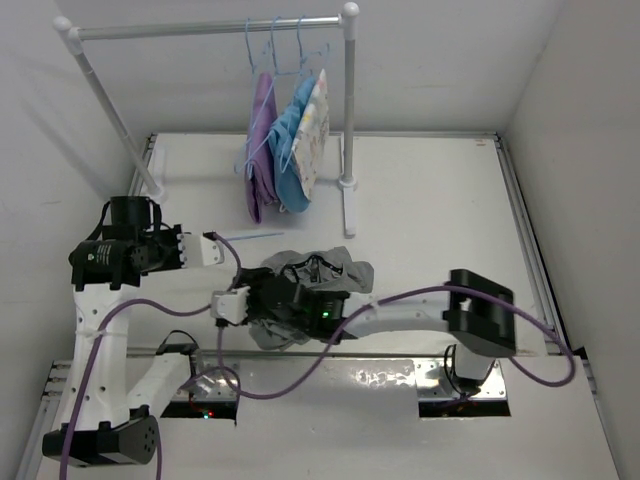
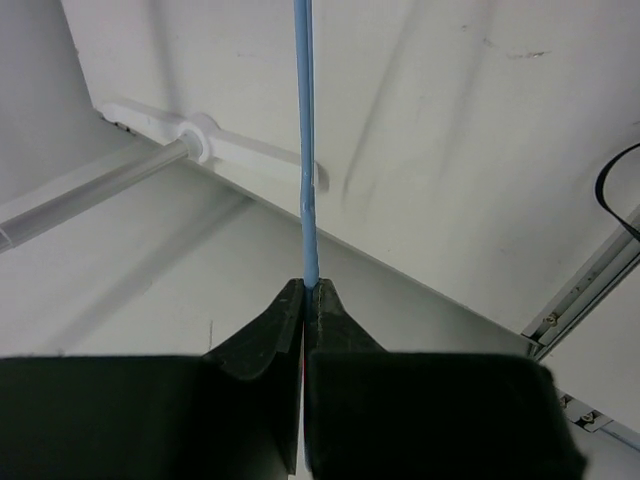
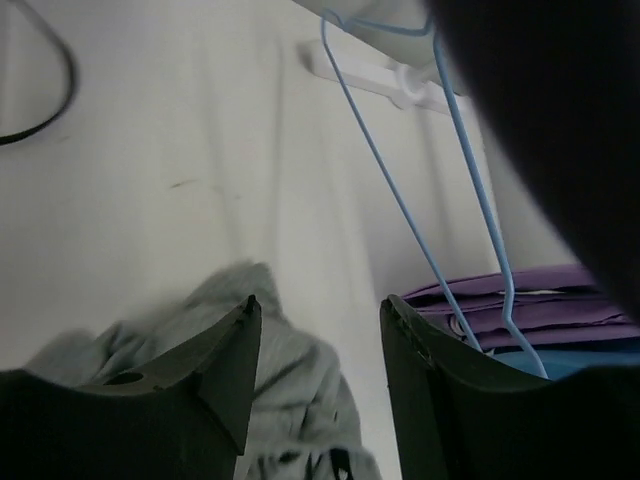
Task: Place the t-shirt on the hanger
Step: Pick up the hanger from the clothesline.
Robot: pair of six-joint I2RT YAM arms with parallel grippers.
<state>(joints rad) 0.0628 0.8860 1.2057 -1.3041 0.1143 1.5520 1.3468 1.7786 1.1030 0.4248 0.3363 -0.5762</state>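
Note:
My left gripper is shut on the thin light-blue hanger, whose wire runs to the right from the fingertips. In the left wrist view the blue wire of the hanger rises straight out of the pinched left gripper. The grey t-shirt lies crumpled on the table under my right arm. My right gripper sits at the shirt's left edge. In the right wrist view the right gripper has its jaws apart, with t-shirt fabric low between them. Light-blue hanger wires cross that view.
A white clothes rack stands at the back of the table. Hangers on it carry purple, blue and patterned garments. The rack's left foot is close behind my left arm. Purple cables trail along the near edge.

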